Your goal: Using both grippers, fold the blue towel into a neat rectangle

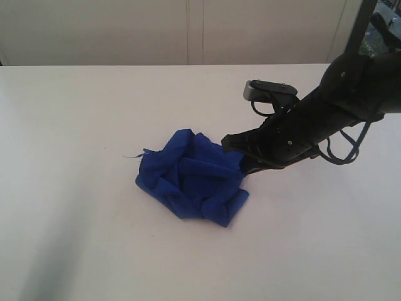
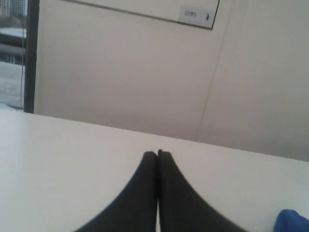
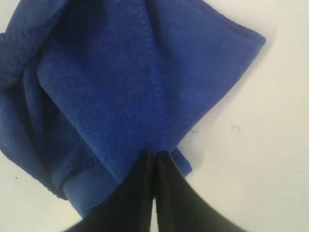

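Nearest, the blue towel (image 1: 191, 182) lies crumpled in a loose heap on the white table (image 1: 75, 188), unfolded into no shape as yet, with its folds bunched over one another. A thin loose thread (image 1: 133, 155) trails from the towel's left corner. At the towel's right edge the right gripper (image 3: 154, 153) has its jaws pressed together on the hem, and the cloth draws to a point at the tips, so it is pinching the towel. Its black arm (image 1: 313, 119) rises away from the towel to the right. The left gripper (image 2: 157, 153) is clenched on nothing, over bare table apart from the towel. Beyond the towel stands a pale wall (image 1: 188, 31).
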Controlling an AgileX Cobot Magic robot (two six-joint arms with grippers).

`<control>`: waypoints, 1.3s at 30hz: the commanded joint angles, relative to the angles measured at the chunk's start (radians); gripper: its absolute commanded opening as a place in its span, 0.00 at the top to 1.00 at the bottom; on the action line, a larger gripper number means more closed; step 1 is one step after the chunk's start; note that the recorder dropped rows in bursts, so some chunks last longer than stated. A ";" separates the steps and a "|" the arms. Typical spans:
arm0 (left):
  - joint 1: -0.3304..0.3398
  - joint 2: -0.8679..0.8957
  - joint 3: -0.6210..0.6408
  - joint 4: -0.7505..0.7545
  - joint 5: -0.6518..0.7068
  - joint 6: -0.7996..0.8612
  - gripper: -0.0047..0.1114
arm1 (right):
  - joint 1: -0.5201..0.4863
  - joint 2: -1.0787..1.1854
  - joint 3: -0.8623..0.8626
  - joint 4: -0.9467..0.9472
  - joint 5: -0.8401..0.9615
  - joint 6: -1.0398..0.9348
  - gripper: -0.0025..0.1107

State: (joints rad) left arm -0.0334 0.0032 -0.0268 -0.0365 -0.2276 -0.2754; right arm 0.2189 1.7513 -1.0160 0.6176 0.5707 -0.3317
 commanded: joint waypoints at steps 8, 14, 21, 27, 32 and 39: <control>0.000 0.196 -0.457 -0.025 0.708 0.027 0.96 | 0.002 -0.009 0.005 -0.006 -0.004 -0.004 0.98; 0.000 0.386 -0.611 -0.188 1.028 0.318 0.96 | 0.002 -0.009 0.005 -0.006 -0.019 -0.006 0.98; 0.000 0.639 -0.640 -0.380 1.050 0.501 0.96 | 0.002 -0.009 0.005 -0.006 -0.004 -0.006 0.98; 0.000 0.864 -0.640 -0.618 0.938 0.695 0.96 | 0.002 -0.009 0.005 -0.006 -0.004 -0.006 0.98; -0.010 1.023 -0.635 -0.909 0.807 0.920 0.96 | 0.002 -0.009 0.005 -0.006 0.005 -0.006 0.98; -0.138 1.248 -0.649 -1.079 0.646 1.079 0.96 | 0.002 -0.009 0.005 -0.006 0.001 -0.006 0.98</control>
State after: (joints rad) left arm -0.1172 1.1756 -0.6595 -1.0281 0.4758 0.7402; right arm 0.2189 1.7513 -1.0160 0.6176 0.5665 -0.3317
